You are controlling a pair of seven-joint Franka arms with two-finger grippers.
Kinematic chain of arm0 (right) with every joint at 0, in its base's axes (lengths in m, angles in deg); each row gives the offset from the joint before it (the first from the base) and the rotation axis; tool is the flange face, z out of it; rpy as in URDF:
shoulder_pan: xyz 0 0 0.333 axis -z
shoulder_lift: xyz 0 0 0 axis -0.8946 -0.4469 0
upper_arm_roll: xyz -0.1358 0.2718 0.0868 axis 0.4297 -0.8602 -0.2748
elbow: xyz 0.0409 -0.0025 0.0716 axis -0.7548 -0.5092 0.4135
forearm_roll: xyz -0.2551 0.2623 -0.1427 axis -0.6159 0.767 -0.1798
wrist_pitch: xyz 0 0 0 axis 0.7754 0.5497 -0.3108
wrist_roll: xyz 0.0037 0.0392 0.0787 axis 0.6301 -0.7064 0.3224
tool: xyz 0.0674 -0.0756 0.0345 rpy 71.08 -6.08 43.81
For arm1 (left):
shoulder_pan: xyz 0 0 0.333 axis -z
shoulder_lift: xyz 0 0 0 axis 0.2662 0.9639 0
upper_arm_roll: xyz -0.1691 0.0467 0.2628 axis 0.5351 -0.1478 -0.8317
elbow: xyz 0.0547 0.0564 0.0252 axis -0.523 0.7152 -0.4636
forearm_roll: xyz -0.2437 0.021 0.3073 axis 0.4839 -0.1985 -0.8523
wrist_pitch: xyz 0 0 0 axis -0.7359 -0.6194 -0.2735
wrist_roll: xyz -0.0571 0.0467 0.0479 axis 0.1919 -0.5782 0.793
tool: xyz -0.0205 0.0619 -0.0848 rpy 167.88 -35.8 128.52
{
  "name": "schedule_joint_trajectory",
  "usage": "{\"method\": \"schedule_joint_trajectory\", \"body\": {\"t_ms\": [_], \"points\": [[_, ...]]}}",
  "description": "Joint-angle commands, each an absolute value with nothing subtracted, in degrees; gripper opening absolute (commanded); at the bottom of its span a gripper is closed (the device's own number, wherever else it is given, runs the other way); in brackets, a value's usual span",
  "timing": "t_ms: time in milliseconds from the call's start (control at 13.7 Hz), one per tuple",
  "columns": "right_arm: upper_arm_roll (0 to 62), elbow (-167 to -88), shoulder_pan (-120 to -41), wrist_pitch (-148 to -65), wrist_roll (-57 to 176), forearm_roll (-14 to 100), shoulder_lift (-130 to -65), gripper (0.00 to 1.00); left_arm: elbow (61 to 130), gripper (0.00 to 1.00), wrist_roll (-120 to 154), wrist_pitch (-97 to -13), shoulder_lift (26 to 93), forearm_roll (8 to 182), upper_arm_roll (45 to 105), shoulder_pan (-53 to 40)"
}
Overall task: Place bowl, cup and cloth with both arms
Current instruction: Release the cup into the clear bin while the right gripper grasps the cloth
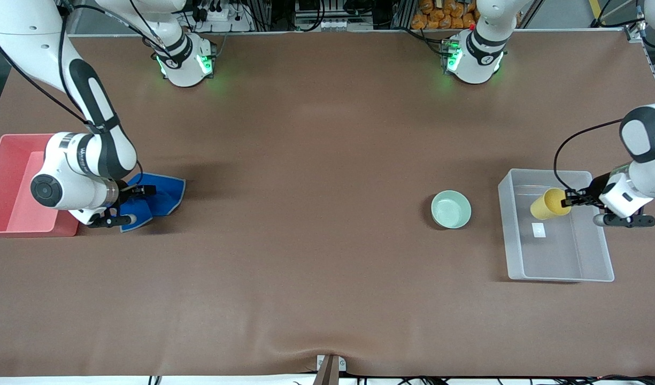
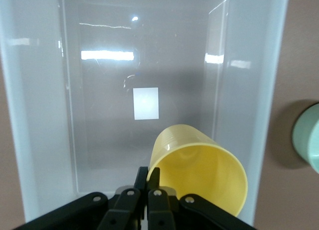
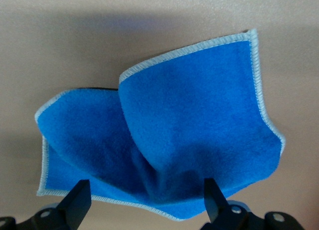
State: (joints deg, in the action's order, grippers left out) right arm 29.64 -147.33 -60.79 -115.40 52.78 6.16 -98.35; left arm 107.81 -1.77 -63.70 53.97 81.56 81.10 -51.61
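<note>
The yellow cup (image 1: 547,205) is tipped on its side, and my left gripper (image 1: 565,202) is shut on its rim and holds it over the clear bin (image 1: 557,278). In the left wrist view the cup (image 2: 199,170) hangs from the closed fingers of my left gripper (image 2: 153,177). The mint-green bowl (image 1: 451,209) stands on the table beside the bin. It also shows at the edge of the left wrist view (image 2: 311,138). The blue cloth (image 1: 164,193) lies crumpled on the table. My right gripper (image 1: 137,204) is open at its edge. In the right wrist view the cloth (image 3: 189,130) lies just past the spread fingers of my right gripper (image 3: 146,192).
A red bin (image 1: 6,176) stands at the right arm's end of the table, beside the cloth. The clear bin (image 2: 30,115) holds only a white label (image 2: 146,103) on its floor. The brown table (image 1: 306,240) stretches between cloth and bowl.
</note>
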Motion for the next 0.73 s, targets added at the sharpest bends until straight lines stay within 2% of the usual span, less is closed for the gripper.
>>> {"method": "schedule_joint_trajectory", "body": {"t_ms": [0, 365, 438, 511, 584, 658], "points": [[29.25, -149.89, -59.85, -117.02, 52.46, 5.38, -96.63, 0.87, 107.67, 0.00, -2.12, -64.30, 56.48, 77.03, 81.93, -52.27], [29.25, -149.81, -59.41, -116.94, 52.46, 5.38, -97.34, 0.00, 111.71, 0.00, -2.21, -66.05, 56.92, 76.57, 81.93, -52.53], [29.25, -149.81, -59.41, -116.94, 52.55, 5.38, -97.34, 0.00, 112.85, 0.00, -2.21, -67.89, 57.10, 76.48, 81.93, -52.53], [29.25, -149.81, -59.41, -116.94, 52.55, 5.38, -97.34, 0.00, 114.08, 0.06, -2.21, -69.90, 57.19, 76.40, 81.84, -52.53], [29.25, -149.81, -59.33, -116.94, 52.55, 5.38, -97.34, 0.00, 114.27, 0.20, -2.21, -70.80, 57.45, 76.40, 81.84, -52.53], [29.25, -149.81, -59.33, -116.94, 52.55, 5.38, -97.34, 0.00, 114.18, 0.47, -2.21, -70.98, 57.89, 76.39, 81.84, -52.53]]}}
